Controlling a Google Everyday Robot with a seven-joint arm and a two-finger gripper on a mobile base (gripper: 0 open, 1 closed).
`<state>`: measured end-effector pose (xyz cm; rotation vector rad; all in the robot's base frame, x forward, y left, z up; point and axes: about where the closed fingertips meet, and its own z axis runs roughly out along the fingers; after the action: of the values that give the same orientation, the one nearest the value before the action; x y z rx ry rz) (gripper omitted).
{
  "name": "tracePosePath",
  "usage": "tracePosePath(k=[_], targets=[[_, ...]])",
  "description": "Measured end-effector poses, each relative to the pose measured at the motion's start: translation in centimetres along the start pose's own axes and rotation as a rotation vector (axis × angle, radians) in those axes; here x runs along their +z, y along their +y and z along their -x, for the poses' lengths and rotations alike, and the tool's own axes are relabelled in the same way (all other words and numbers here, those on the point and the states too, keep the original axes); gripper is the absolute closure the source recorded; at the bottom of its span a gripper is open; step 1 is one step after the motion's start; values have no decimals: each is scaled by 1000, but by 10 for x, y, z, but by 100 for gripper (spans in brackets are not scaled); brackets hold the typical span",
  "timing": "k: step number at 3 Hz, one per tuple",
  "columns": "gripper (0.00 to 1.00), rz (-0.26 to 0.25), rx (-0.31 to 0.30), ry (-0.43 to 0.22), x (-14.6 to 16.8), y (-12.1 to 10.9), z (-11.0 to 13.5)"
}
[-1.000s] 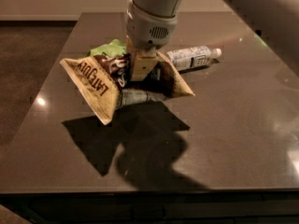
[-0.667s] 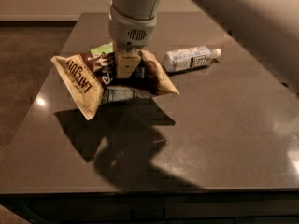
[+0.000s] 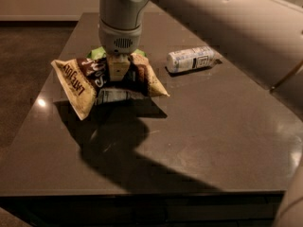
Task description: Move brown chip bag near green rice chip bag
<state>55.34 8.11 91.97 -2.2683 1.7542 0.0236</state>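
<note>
My gripper (image 3: pixel 118 72) hangs from the grey arm at the upper left and is opening at the middle of the brown chip bag (image 3: pixel 78 84). The bag is bunched up, its cream ends hanging to the left and right just above the dark table (image 3: pixel 199 141). The "LATE JULY" lettering shows on its left end. The green rice chip bag (image 3: pixel 97 52) lies just behind the brown bag; only a small green edge shows, the remainder hidden by the bag and the gripper.
A clear plastic bottle with a white label (image 3: pixel 191 59) lies on its side to the right of the bags. The table's left edge is close to the brown bag. My arm crosses the upper right of the view.
My gripper has carried the brown chip bag to the left and slightly back, so it now covers more of the green bag. The bottle has not moved.
</note>
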Motion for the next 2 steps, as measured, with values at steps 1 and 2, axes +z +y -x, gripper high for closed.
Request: tracePosePath(k=[1, 2], targets=[[30, -7, 20, 22, 10, -13, -4], [0, -9, 46, 28, 17, -23, -12]])
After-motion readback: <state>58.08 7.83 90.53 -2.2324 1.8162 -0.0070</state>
